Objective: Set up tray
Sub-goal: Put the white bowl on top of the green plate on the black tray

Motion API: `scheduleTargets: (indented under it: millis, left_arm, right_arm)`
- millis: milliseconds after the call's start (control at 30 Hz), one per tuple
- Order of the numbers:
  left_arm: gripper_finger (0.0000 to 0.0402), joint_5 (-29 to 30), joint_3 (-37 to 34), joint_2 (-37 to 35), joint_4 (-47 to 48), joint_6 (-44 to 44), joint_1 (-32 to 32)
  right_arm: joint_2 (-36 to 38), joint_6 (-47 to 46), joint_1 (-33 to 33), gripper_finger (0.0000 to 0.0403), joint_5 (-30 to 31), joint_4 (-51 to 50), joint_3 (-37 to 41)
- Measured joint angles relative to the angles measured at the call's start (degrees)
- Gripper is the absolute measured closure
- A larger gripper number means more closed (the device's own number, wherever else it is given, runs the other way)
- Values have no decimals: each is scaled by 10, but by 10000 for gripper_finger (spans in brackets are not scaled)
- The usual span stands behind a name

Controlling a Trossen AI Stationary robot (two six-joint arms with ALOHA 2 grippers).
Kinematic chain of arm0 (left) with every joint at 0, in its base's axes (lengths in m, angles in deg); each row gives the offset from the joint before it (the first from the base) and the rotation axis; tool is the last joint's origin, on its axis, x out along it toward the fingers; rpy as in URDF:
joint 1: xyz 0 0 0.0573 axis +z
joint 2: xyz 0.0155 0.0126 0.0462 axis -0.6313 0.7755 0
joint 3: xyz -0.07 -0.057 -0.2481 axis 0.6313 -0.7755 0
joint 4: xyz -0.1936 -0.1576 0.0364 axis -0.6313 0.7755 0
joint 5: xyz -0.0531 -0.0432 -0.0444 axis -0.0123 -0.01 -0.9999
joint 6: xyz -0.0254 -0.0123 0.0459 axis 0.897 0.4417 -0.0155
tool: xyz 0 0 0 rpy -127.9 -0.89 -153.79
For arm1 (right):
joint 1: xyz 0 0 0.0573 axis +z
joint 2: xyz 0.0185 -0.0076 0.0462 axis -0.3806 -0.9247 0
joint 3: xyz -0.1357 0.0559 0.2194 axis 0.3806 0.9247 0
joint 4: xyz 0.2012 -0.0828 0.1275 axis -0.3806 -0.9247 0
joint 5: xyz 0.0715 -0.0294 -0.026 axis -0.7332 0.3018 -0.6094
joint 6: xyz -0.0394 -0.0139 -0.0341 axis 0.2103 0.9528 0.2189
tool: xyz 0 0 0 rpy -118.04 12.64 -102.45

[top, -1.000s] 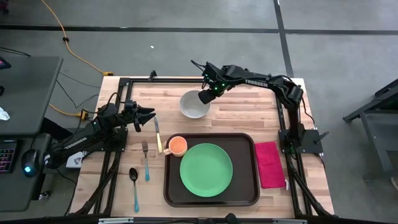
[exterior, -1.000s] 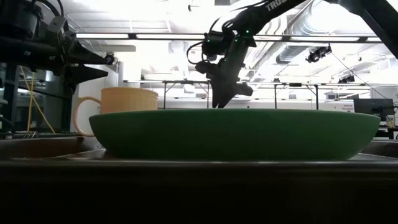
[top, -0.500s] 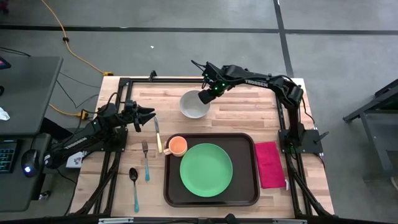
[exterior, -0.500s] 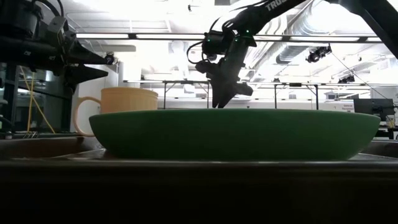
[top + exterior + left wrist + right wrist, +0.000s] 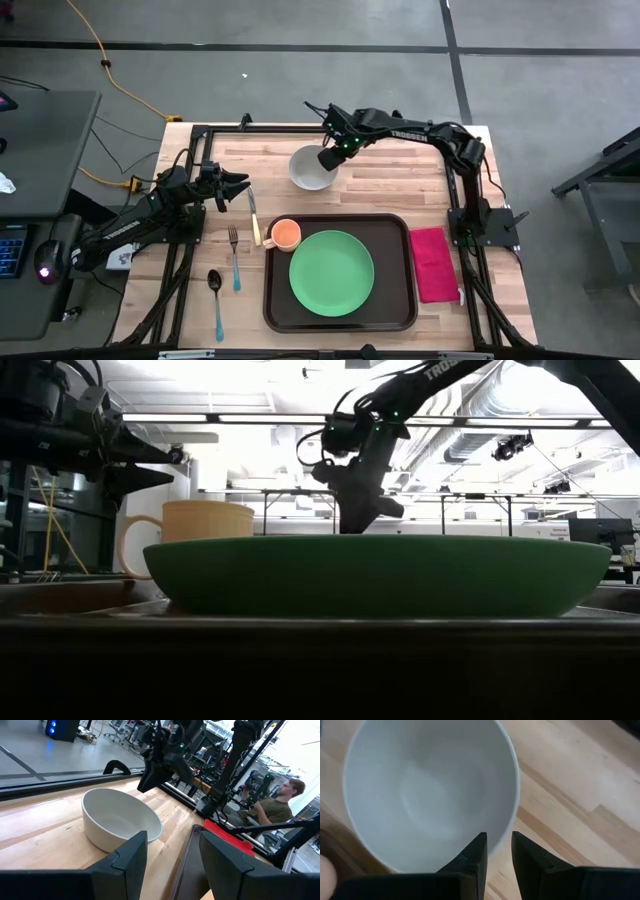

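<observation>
Right tool [image 5: 324, 159] shifted slightly over one bowl [image 5: 311, 168] (white), one tray [image 5: 400, 300]

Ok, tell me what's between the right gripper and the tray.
Nothing visible blocks it. The right gripper hangs over the white bowl with its fingers astride the rim, and only bare wood separates the bowl from the tray, which already holds the green plate and orange cup.
</observation>
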Motion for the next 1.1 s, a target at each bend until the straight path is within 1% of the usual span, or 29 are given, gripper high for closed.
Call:
scheduleTargets:
  millis: [233,533,833,1100]
  left_arm:
    - [190,0,0,0,0,0,0]
    - [190,0,0,0,0,2,0]
    - [190,0,0,0,0,2,0]
    - [190,0,0,0,0,2,0]
  right_arm:
    - [0,-4,1,337,0,19,30]
    - [0,-4,3,337,0,33,31]
    - [-5,0,3,337,16,36,31]
    - [-41,0,3,337,-16,48,30]
